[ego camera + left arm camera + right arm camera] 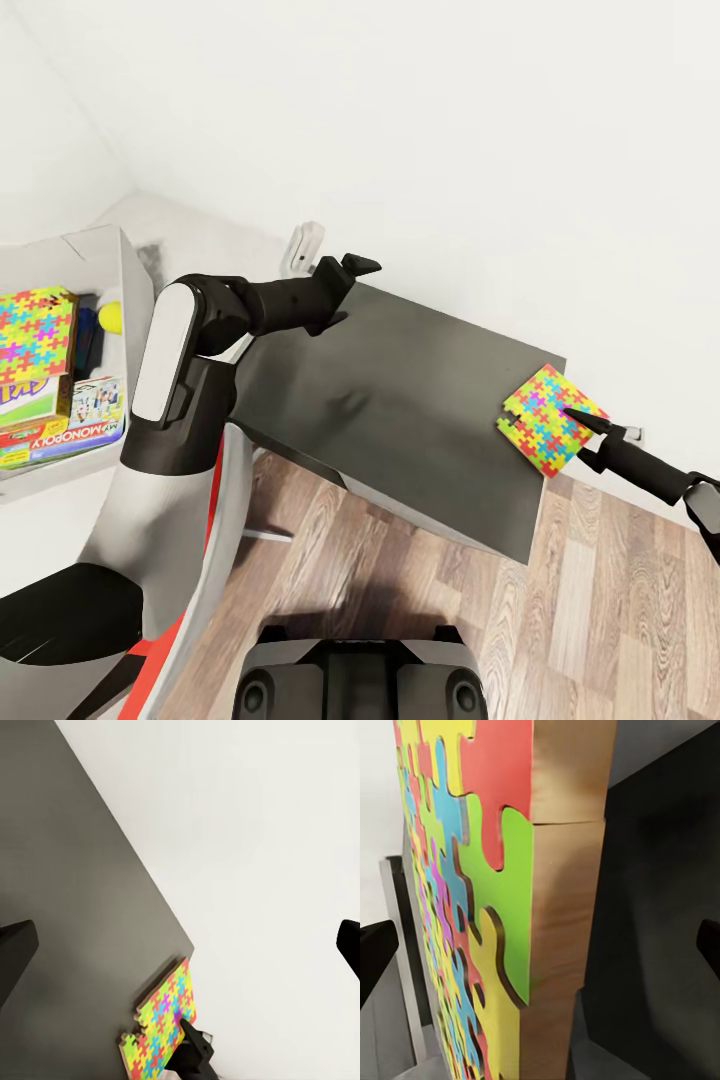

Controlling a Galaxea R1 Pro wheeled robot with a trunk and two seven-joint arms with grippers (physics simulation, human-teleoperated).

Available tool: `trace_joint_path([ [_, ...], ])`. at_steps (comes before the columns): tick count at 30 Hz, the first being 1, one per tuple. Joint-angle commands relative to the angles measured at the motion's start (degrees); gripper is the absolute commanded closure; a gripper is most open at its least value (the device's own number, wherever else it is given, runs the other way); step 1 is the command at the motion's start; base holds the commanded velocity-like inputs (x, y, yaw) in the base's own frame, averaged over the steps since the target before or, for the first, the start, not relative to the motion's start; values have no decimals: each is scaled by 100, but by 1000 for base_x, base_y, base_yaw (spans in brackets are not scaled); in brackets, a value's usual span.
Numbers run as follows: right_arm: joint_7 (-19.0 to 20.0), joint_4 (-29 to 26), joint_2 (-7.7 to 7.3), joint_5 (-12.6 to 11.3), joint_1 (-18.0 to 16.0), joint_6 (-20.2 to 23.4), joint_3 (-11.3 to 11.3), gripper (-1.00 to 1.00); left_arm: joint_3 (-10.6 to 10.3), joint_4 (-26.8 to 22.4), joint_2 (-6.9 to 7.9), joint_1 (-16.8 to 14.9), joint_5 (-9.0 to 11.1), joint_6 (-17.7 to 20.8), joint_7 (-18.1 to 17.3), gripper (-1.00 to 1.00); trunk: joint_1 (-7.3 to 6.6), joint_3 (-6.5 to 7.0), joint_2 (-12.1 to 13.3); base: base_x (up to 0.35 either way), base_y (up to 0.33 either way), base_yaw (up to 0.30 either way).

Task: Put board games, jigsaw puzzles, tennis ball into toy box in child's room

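Right gripper [585,420] at the last puzzle [551,418] on the table's [400,400] far corner.

Its fingers straddle the puzzle's edge, spread wide, not yet clamped; the left gripper [350,268] hangs open, empty. The toy box [128,275] already holds games, a puzzle and the ball [109,316].

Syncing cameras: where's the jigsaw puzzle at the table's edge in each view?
Head view: jigsaw puzzle at the dark table's right corner, right gripper at it.
Left wrist view: low center, at the table's far corner.
Right wrist view: close up, edge-on.
Shared landmark: the dark table.
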Motion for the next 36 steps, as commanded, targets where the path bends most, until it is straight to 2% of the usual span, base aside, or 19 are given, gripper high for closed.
trace_joint_path([
  [1, 13, 3, 7, -6, -3, 29, -10, -100, 5, -3, -3, -5, 45, 8, 53, -100, 2, -5, -6, 0, 0, 9],
  [2, 13, 3, 7, -6, -3, 29, -10, -100, 5, -3, -3, -5, 45, 8, 53, -100, 2, -5, -6, 0, 0, 9],
  [3, 18, 2, 15, -1, -5, 26, -10, 100, 5, -2, -3, -5, 45, 8, 54, -100, 2, -5, -6, 0, 0, 7],
  [27, 33, -190, 40, 17, 22, 43, 4, 100, 5, 9, -3, -5, 42, 8, 53, -100, 2, -5, -6, 0, 0, 1],
  [36, 63, -752, 36, -5, 102, 102, -14, 100, 0, -103, -3, -1, 43, 8, 2, -100, 2, -5, -6, 0, 0, 0],
])
